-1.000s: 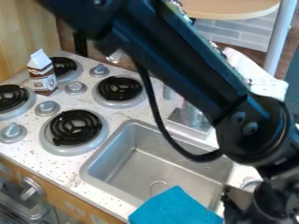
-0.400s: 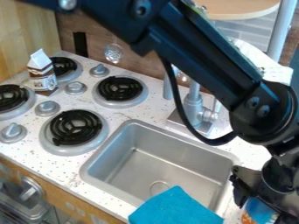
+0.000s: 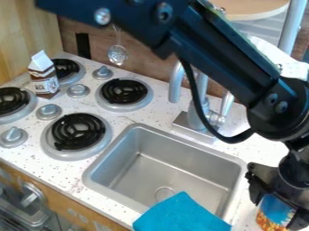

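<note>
In the camera view, a can (image 3: 271,214) with a blue-and-orange printed label is standing upright or nearly so at the lower right, beyond the right side of the sink (image 3: 230,159). The black hand (image 3: 276,208) is grasping this can around its upper part, and its top is hidden there. A brown-and-white carton (image 3: 43,79) with a folded gable top is standing at the left among the stove burners, its contents hidden.

The sink is a rounded rectangular basin of brushed grey metal, showing a round drain (image 3: 165,194). A bright blue cloth (image 3: 180,215) is lying over its near edge, its soft corner pointing into the basin. A silvery faucet (image 3: 198,113) is rising from a flat metal base behind the sink.

The countertop (image 3: 138,118) is white with dark speckles. Four black coil burners (image 3: 78,131) are sitting in pale grey rings, with grey knobs (image 3: 49,111) between and beside them. A perforated metal ladle (image 3: 118,54) is hanging against the brown wooden back wall (image 3: 140,63), and pale wood (image 3: 27,34) is walling the left side.
</note>
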You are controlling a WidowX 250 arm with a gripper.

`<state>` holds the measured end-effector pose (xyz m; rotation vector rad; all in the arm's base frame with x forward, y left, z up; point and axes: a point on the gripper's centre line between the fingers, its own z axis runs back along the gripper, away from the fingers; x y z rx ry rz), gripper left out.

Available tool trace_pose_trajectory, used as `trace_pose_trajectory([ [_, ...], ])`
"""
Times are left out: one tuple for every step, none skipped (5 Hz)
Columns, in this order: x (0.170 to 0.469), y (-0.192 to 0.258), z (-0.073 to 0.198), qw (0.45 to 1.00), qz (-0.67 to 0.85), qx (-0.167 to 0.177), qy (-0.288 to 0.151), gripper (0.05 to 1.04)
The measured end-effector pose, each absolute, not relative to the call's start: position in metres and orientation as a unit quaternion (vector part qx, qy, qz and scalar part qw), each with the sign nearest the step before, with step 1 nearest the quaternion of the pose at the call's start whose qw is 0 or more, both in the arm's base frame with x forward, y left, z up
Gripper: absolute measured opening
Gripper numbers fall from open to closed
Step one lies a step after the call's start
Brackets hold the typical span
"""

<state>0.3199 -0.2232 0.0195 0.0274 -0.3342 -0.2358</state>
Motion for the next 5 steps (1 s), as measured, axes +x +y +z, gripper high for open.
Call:
trace_pose_trajectory([
  [0.331,-0.224,0.02,0.979,-0.11,0.013,-0.171,0.99],
  [0.343,-0.221,0.024,0.979,-0.104,0.013,-0.177,0.99],
  [0.35,-0.214,0.027,0.979,-0.103,0.014,-0.176,0.99],
  [0.342,-0.208,0.024,0.985,-0.094,0.019,-0.141,0.99],
  [0.32,-0.207,0.041,0.99,-0.107,0.001,-0.091,0.99],
])
